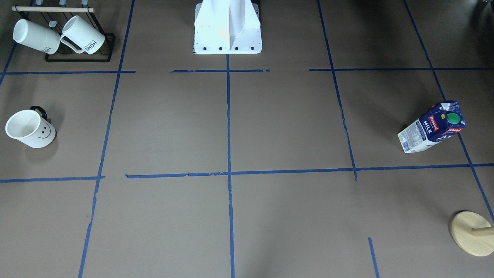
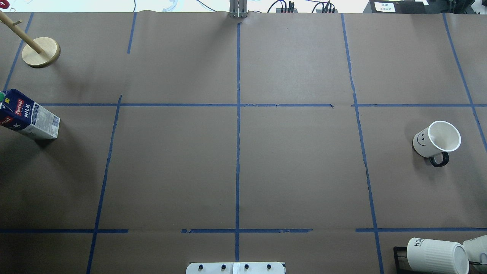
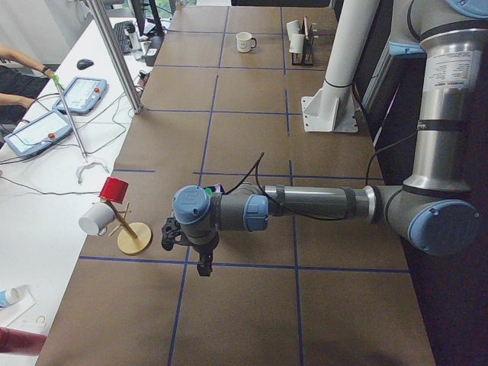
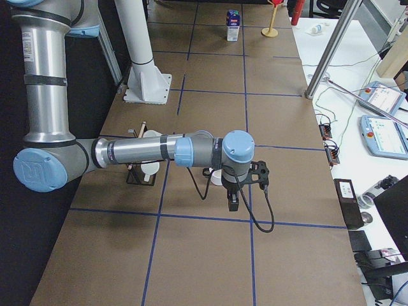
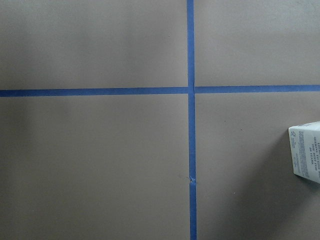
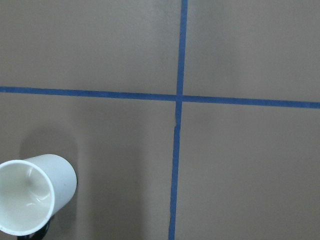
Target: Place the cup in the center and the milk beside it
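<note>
- My left pincer (image 3: 203, 265) hangs over the bench (image 2: 171, 163), pointing down. It shows only in the side view, so I cannot tell if it is spread or pressed together.
- My right pincer (image 4: 233, 203) is the same: it points down over the bench, seen only from the side, and I cannot tell its state.
- The cup (image 2: 435, 140) stands upright with its mouth up, in the square on my right of the center (image 2: 296, 167), well apart from it.
- The cup's black handle points back toward my base. The smiley faces the center.
- In my right wrist view the cup sits at the lower left corner, seen mouth-on.
- The milk (image 2: 29, 118) stands upright with its long axis vertical and its gable and green cap (image 1: 453, 117) on top. It is in the square on my left of the center, well apart from it.
- In my left wrist view only a corner of the carton's base shows, at the right edge.
- Two ribbed mugs (image 1: 83, 35) hang on a black rack (image 1: 79, 58) in the corner on my right.
- A wooden stand (image 2: 40, 51) sits beyond the milk.
</note>
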Controlling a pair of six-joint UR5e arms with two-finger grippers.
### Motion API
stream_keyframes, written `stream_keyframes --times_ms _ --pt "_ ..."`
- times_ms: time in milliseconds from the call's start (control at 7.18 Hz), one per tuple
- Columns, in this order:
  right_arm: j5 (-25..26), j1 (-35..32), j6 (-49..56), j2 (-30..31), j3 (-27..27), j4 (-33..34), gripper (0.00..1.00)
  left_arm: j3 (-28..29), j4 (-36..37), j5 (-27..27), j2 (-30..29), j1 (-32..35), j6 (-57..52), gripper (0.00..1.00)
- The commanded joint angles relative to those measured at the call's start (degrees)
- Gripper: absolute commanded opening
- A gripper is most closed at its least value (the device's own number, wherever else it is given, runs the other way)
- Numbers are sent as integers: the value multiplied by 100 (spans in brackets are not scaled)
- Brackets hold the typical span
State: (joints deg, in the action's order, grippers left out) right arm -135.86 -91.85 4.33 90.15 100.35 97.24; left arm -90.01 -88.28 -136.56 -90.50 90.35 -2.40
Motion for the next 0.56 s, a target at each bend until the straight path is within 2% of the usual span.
stream_keyframes --times_ms 0,278,418 --pt "-19 9 -98 -68 239 -12 100 -7 -31 -2 14 0 -6 100" --pt "41 489 -1430 46 571 -143 100 -7 -40 -2 14 0 -6 100" --pt "33 676 -1757 282 574 -597 100 -7 -40 -2 14 0 -6 100"
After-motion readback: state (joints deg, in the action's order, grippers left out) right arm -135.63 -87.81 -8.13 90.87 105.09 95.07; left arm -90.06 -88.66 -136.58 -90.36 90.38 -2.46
